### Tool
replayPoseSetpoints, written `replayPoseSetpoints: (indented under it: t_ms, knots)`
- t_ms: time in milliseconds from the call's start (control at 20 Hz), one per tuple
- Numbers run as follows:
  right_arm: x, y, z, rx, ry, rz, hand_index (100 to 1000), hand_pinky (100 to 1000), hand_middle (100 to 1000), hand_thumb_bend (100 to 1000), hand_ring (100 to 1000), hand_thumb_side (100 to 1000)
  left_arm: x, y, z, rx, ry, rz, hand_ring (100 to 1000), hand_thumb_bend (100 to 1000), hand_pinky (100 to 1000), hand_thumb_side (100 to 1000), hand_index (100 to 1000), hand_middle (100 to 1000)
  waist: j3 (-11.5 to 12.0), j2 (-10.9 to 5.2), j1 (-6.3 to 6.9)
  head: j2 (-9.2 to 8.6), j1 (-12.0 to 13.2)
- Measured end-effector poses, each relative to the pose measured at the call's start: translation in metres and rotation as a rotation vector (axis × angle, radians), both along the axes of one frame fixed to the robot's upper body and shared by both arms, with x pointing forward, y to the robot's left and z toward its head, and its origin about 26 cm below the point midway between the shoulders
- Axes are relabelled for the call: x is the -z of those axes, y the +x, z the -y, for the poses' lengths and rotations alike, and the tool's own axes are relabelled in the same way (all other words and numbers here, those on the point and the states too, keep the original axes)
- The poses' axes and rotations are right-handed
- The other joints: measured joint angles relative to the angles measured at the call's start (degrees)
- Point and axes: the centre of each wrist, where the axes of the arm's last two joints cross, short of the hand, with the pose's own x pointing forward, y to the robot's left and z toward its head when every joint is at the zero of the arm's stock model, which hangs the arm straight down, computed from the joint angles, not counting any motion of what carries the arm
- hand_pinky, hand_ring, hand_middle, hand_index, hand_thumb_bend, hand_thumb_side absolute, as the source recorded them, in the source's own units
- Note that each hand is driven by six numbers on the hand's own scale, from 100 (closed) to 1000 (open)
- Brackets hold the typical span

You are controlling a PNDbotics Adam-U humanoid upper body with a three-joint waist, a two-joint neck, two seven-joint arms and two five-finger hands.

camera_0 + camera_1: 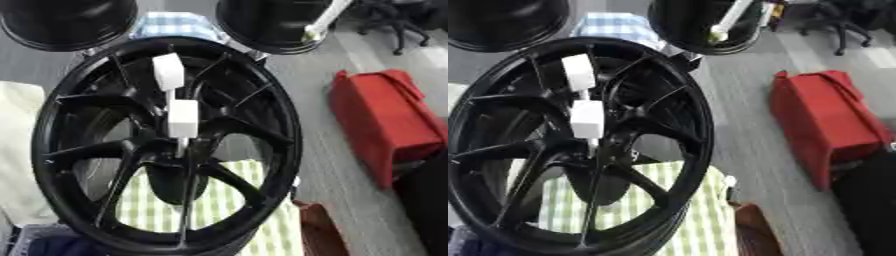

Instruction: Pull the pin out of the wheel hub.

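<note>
- A black wheel hub with thin spokes fills the middle and left of both views, lying nearly flat, face up.
- Two white pins sit at the hub's middle, each a white block on its own pale stem, the upper block near the far rim and the lower block just above the centre, where the stems go in among the spokes.
- The pins are in the hub, not out of it.
- Neither robot hand shows in either view, but the left is set fairly wide and the right fairly narrow; whether either is holding anything cannot be told.
- Under and behind the hub lies a green-and-white checked cloth, seen through the spokes on the near side.
- A blue-and-white checked cloth shows just past the hub's far rim.
- Two more black round wheels stand at the far edge: one far left, one far centre.
- A whitish stick with a yellowish tip is up in the air in front of the far centre wheel.
- A red bag lies on the grey floor to the right, well apart from the hub.
- A black office chair stands at the far right.
</note>
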Motion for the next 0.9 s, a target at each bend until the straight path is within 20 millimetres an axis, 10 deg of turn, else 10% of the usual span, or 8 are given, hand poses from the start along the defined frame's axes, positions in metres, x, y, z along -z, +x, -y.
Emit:
replayPoseSetpoints:
  t_ms: [300,400,600,900]
  knots:
    - [0.074,-0.086,0.120,0.587,0.117,0.020,626,686,465,421,622,100,-0.002,-0.002,-0.007,-0.042,-0.009,0.014,635,298,725,631,754,534,-1.42,0.62,1.33,-0.57,2.23]
    - [0.106,-0.108,0.139,0.764,0.095,0.031,787,759,716,629,781,325,-0.002,-0.003,-0.008,-0.052,-0.015,0.018,635,297,725,630,754,534,-1.48,0.76,1.74,-0.60,2.73]
    - [0.178,-0.146,0.160,1.057,0.054,0.006,851,765,816,471,839,608,-0.002,-0.003,-0.009,-0.063,-0.020,0.023,635,297,725,630,754,534,-1.56,0.91,2.34,-0.81,3.33]
    - [0.206,-0.153,0.150,1.198,0.234,0.146,760,690,687,528,747,305,-0.002,-0.003,-0.009,-0.068,-0.026,0.027,635,296,725,629,754,534,-1.79,0.96,2.73,-0.99,3.43]
